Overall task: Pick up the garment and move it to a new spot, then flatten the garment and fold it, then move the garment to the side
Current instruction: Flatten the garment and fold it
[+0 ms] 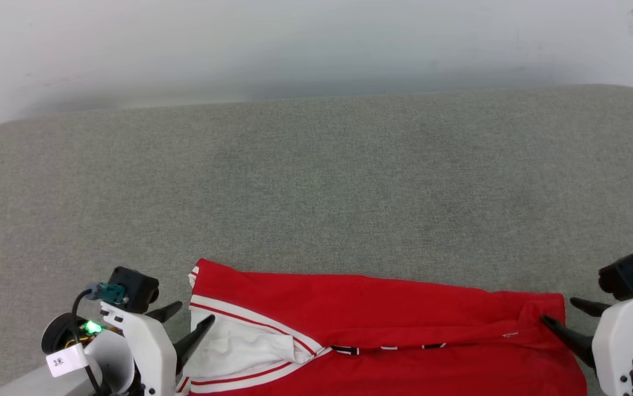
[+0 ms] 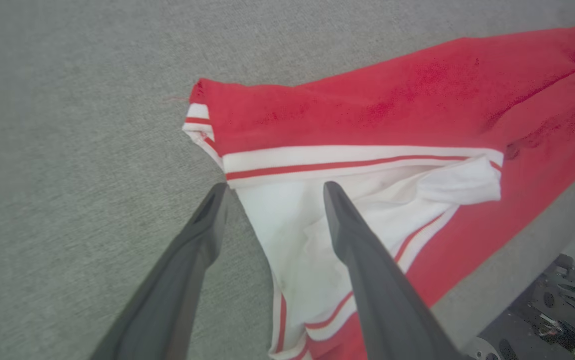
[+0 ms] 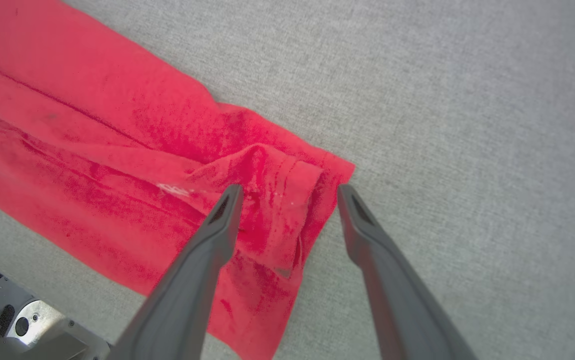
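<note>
The garment lies folded lengthwise in a long band at the near edge of the grey fabric surface, stretched between the two grippers. The left gripper is spread open and grasps nothing: one finger is over the white sleeve and the other over bare fabric. The right gripper, also open and empty, straddles the rumpled red corner. Red-and-white striped trim borders the sleeve, and black lettering peeks from under the fold.
</note>
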